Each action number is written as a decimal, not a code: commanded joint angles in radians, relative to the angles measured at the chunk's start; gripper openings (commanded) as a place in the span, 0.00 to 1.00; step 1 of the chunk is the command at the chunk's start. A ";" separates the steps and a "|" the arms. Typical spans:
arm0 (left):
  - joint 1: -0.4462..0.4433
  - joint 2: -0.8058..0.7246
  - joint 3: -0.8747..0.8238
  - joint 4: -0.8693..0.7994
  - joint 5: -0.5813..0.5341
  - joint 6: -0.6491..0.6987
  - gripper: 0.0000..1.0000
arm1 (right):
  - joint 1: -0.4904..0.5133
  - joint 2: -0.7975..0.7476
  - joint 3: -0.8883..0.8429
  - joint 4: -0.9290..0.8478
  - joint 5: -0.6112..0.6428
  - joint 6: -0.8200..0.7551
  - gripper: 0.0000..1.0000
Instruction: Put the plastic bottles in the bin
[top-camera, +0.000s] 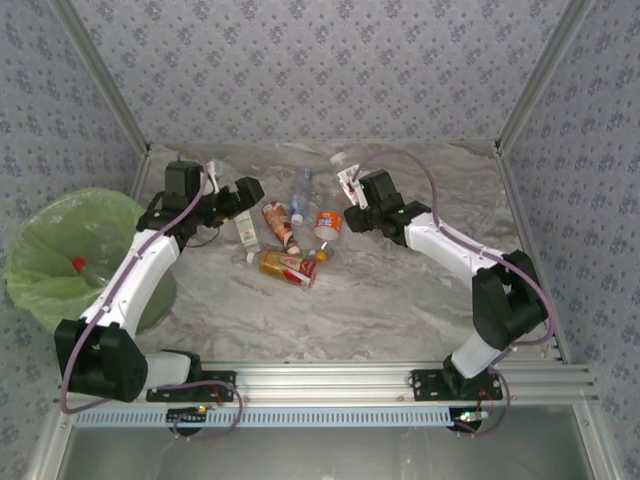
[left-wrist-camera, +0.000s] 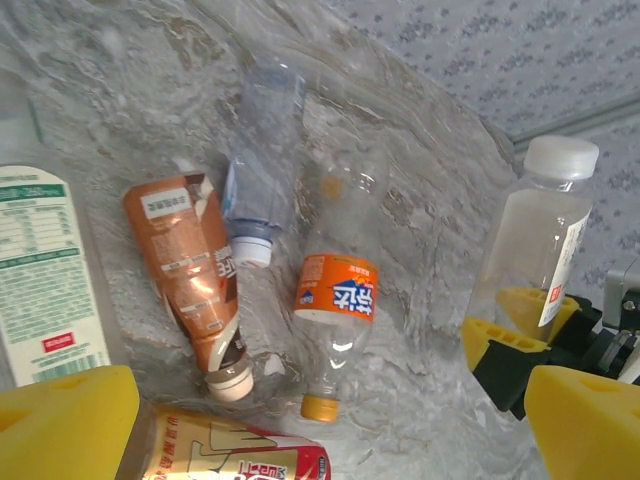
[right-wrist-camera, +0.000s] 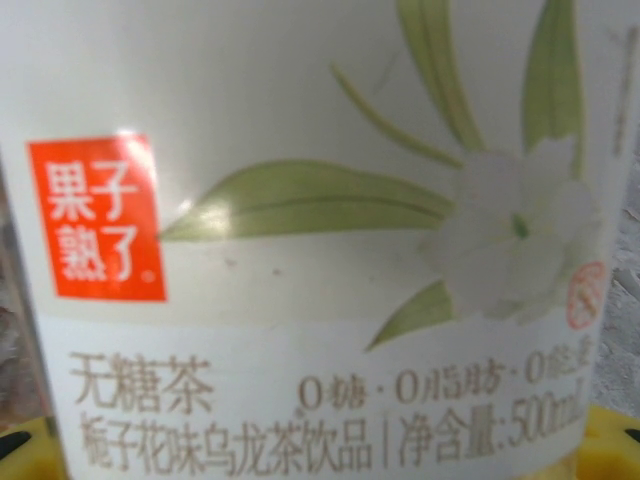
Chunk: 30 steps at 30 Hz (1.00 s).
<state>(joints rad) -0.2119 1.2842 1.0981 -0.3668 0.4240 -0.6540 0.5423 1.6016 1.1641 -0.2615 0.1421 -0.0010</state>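
A: What could have gone wrong?
B: The right gripper (top-camera: 350, 190) was clamped on a white-labelled bottle (left-wrist-camera: 540, 240) over the far middle of the desk (top-camera: 400, 290), while the bin (top-camera: 40, 230) stood past the left edge. Crossing risked hitting the wide-open left gripper (top-camera: 243, 193).
A: The count?
B: Five bottles (top-camera: 288, 265) lay mid-desk, one was held, one was in the bin; one bin.

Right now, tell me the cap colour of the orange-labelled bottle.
The orange-labelled bottle has a yellow-orange cap; the left wrist view shows it best.
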 joint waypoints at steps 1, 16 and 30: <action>-0.043 0.006 0.057 0.030 0.014 0.033 0.99 | 0.027 -0.050 -0.037 0.070 -0.019 0.056 0.00; -0.218 0.098 0.179 0.013 -0.047 0.073 0.99 | 0.217 -0.120 -0.150 0.264 -0.092 0.091 0.00; -0.262 0.116 0.179 0.002 -0.076 0.082 0.95 | 0.266 -0.125 -0.160 0.401 -0.162 0.100 0.00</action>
<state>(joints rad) -0.4717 1.3979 1.2606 -0.3645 0.3515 -0.5900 0.7959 1.5066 1.0206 0.0677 0.0139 0.0902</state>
